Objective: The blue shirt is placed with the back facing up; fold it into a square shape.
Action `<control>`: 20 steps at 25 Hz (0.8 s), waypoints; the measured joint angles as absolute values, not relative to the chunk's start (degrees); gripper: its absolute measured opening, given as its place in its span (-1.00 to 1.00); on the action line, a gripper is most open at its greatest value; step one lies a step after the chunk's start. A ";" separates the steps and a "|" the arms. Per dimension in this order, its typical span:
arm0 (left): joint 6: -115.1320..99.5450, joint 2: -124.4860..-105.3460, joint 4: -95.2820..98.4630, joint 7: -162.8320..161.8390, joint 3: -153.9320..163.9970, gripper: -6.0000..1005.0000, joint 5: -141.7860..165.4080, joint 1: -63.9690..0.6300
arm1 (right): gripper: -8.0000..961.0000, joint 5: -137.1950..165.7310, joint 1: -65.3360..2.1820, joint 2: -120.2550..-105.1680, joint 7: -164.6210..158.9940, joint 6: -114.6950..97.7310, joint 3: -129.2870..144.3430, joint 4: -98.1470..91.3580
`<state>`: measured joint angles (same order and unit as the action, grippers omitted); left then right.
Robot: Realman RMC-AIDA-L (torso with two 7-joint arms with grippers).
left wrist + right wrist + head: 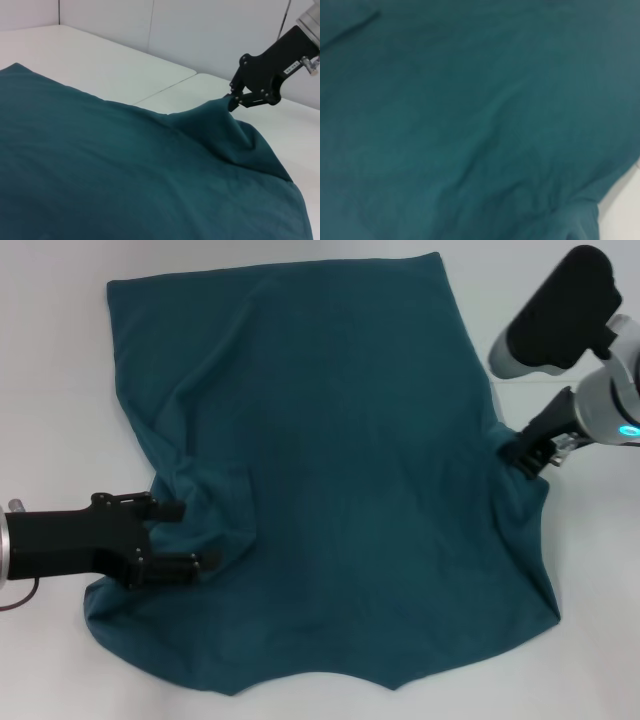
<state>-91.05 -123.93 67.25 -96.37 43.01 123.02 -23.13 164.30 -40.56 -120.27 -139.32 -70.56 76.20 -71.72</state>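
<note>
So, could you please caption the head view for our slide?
The left gripper is open over the left side and the right gripper grips the right edge of the blue shirt on the white table.

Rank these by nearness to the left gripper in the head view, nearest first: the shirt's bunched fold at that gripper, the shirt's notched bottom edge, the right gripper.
1. Bunched fold, right at the left gripper.
2. Notched bottom edge of the blue shirt, nearer the camera.
3. Right gripper, across on the shirt's right edge.

One blue shirt [340, 480], plain side up, lies on one white table [60, 390] between two black grippers, the left gripper [190, 537] at one edge and the right gripper [522, 455] at the opposite edge.
</note>
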 joint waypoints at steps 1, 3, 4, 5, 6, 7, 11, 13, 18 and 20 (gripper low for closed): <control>-91.03 -123.93 67.23 -96.31 43.01 0.68 123.03 -22.99 | -0.77 163.86 -41.06 -120.27 -139.95 -69.95 76.41 -70.98; -90.99 -123.92 67.15 -96.19 43.05 0.68 123.05 -22.71 | -0.75 162.68 -41.88 -120.26 -140.46 -68.89 76.77 -69.77; -90.97 -123.93 67.11 -96.16 43.04 0.68 123.05 -22.54 | -0.75 161.83 -42.23 -120.26 -140.44 -68.40 77.26 -69.05; -90.96 -123.93 67.11 -96.14 43.00 0.68 123.05 -22.44 | -0.74 160.98 -42.54 -120.24 -140.37 -67.74 77.85 -68.42; -90.96 -123.93 67.12 -96.12 42.96 0.68 123.05 -22.29 | -0.73 160.25 -42.82 -120.25 -140.35 -66.99 78.78 -67.69; -90.96 -123.93 67.18 -96.11 42.91 0.68 123.05 -22.16 | -0.72 159.83 -43.14 -120.25 -140.35 -66.15 79.76 -66.68; -90.96 -123.92 67.23 -96.09 42.89 0.68 123.05 -21.77 | -0.69 158.85 -45.01 -120.27 -140.52 -64.19 82.16 -62.41; -90.94 -123.92 67.19 -96.05 42.89 0.68 123.05 -21.56 | -0.68 157.31 -45.38 -120.34 -140.16 -63.36 82.26 -61.50; -90.43 -123.86 66.96 -95.41 42.94 0.68 123.05 -21.08 | -0.64 149.95 -44.77 -119.90 -137.12 -62.21 80.68 -61.80; -90.41 -123.85 66.92 -95.29 42.88 0.68 123.05 -21.08 | -0.62 150.12 -44.71 -119.79 -137.02 -62.14 79.35 -61.80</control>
<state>-90.41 -123.85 66.92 -95.29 42.88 123.05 -21.08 150.12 -44.71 -119.79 -137.02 -62.14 79.35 -61.80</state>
